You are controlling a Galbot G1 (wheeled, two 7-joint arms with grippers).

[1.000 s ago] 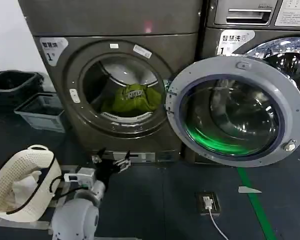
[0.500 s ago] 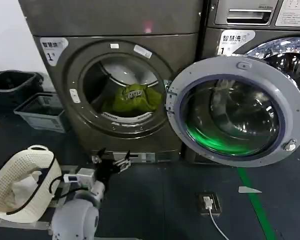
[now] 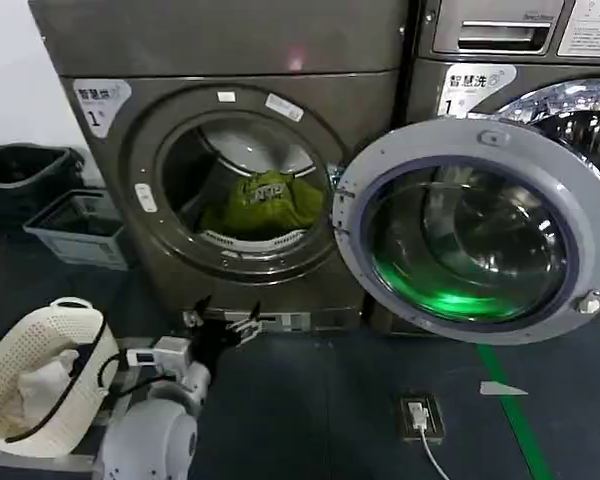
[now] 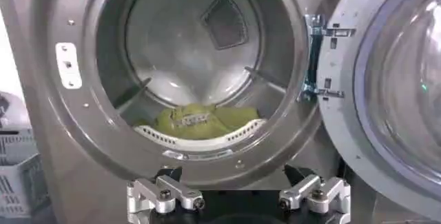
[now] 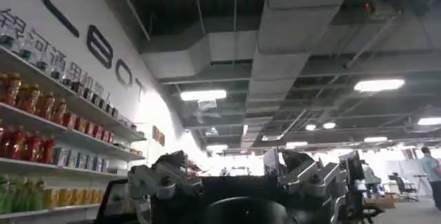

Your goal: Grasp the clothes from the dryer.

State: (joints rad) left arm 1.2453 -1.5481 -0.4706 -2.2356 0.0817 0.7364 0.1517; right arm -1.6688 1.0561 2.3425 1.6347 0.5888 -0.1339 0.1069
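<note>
The left hand, released with its jaws spread, hangs low before the dryer, outside the porthole. The clothes lie on the drum floor. It is the approach step; next it must likely rise and reach in. The right hand is parked, released, aimed at the ceiling.

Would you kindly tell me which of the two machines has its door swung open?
The dryer on the left with the "1" sticker; its door hangs open, clothes inside.

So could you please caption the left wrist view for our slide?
Open left gripper faces the dryer, olive-green clothes low in its drum.
</note>
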